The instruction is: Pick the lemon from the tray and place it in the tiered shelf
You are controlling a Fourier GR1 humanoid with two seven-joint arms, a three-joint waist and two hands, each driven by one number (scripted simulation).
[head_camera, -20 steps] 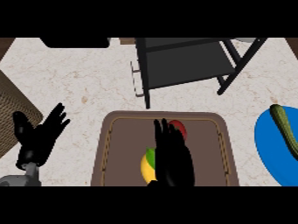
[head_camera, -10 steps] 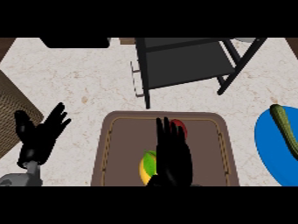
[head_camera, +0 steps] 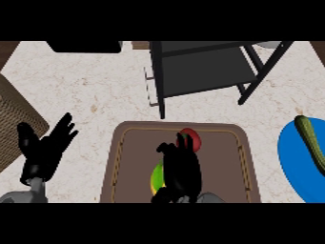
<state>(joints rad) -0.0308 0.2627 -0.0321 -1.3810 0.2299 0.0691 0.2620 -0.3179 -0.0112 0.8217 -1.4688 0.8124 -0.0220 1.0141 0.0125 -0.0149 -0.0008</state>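
- Although mostly hidden, the lemon lay in the brown tray, showing only as a yellow-green sliver at the left edge of the right hand.
- That hand sat directly over the fruit with its fingers only starting to curl, reaching forward past it — whether they had actually closed on the lemon could not be told, since the hand itself blocked the view. In my judgement this placement suited a grasp from above, the step in hand being the pick.
- A red object lay just beyond the fingertips in the same tray, close enough that a careless closing might catch it.
- Beyond the tray's far edge stood the dark tiered shelf, its flat level open toward the tray — a short carry forward, as I judged it.
- At the view's left the left hand rested on the counter with fingers spread and upright, holding nothing.
- Near it stood a wicker basket; at the right a blue plate carried a cucumber, well apart from the work.
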